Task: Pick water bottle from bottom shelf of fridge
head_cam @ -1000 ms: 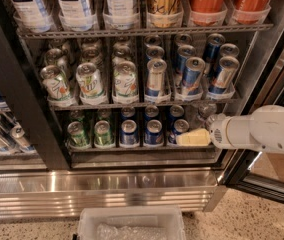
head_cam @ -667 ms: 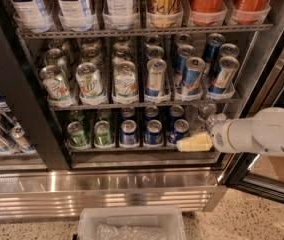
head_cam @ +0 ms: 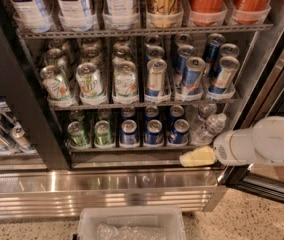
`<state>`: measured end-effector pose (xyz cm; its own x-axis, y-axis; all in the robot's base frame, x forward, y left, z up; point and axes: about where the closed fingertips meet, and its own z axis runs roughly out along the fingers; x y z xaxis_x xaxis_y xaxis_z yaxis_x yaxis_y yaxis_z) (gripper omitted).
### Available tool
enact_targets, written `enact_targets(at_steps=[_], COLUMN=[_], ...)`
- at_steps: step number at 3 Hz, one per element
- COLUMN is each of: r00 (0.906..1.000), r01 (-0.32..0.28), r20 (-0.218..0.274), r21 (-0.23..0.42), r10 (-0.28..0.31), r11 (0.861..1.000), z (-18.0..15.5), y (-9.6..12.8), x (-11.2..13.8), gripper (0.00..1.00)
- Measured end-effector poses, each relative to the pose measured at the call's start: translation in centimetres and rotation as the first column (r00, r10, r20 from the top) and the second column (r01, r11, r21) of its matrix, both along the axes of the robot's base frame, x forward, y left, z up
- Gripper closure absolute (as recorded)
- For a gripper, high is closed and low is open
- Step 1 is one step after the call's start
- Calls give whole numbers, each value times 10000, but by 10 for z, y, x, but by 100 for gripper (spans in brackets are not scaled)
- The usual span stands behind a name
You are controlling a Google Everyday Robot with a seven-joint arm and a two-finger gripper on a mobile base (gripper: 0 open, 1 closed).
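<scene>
On the fridge's (head_cam: 107,189) bottom shelf (head_cam: 132,150), the right-most lane holds a small clear water bottle (head_cam: 209,129) with a white cap, leaning to the right. Another like it (head_cam: 203,110) stands behind. Green cans (head_cam: 77,134) and blue cans (head_cam: 153,132) fill the lanes to the left. My gripper (head_cam: 197,157), cream-coloured at the tip of a white arm (head_cam: 267,146) that comes in from the right, hangs just below and in front of the front bottle, at the level of the shelf's front edge. It does not touch the bottle.
The rack above carries 7UP cans (head_cam: 89,81) and slim blue-silver cans (head_cam: 192,76). Tall cans and cola cans (head_cam: 207,1) stand on the top rack. The open door frame (head_cam: 277,74) is at the right. A clear plastic bin (head_cam: 129,224) sits on the floor below.
My gripper has moved from in front of the right lane out to the shelf's front edge. The front water bottle, partly covered before, now shows.
</scene>
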<state>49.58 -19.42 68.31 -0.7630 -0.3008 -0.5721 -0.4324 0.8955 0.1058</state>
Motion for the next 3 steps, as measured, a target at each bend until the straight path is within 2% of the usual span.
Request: enact_targets(at_steps=[1,2,3], r00=[10000,9986,9969], r01=[0,469,715], r20=[0,241,277], r21=[0,357,604], r10=[0,-477,-733], r11=[10000,9983,9956], z=[0,-13,-20], y=[0,5,8], x=[0,2,1], gripper=[0,0,0])
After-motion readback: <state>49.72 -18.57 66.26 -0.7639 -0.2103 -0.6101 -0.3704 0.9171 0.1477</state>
